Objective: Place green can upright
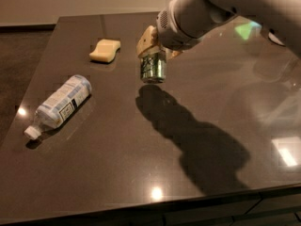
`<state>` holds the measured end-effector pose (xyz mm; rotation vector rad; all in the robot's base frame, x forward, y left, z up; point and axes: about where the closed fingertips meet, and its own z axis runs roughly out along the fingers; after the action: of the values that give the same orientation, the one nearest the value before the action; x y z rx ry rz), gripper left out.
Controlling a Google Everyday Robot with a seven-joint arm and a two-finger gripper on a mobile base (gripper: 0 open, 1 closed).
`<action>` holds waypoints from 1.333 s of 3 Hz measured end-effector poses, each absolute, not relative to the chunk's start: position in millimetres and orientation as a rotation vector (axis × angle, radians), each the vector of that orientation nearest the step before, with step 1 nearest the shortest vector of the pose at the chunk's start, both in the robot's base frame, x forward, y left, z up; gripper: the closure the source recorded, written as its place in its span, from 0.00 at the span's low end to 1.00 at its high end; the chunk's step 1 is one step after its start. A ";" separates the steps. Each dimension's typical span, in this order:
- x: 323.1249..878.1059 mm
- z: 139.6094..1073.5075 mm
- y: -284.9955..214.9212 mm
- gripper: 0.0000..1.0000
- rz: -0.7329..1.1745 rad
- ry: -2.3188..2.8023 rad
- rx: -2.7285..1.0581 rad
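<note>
Since the green can (153,68) is still tilted over the dark table (94,173), its lower end right by its own shadow, I judge turning it upright in the air is the step in hand. I would then lower it straight, let the whole bottom rim meet the surface flat, and only then release, because a tilted touch could tip it. The gripper (157,50) pinches the can by its upper part, so the can sits directly beneath the fingers, near the yellow sponge (105,50) and well apart from the plastic water bottle (61,102) lying on its side.
</note>
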<state>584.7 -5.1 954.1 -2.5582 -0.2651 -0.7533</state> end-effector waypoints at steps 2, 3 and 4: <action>579.0 952.6 -5.6 1.00 -0.832 -0.531 -2.368; 574.2 950.4 -7.6 1.00 -0.893 -0.628 -2.310; 570.5 944.6 -10.4 1.00 -0.941 -0.703 -2.292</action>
<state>570.5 -10.4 944.6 -2.2918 -0.7026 -0.9414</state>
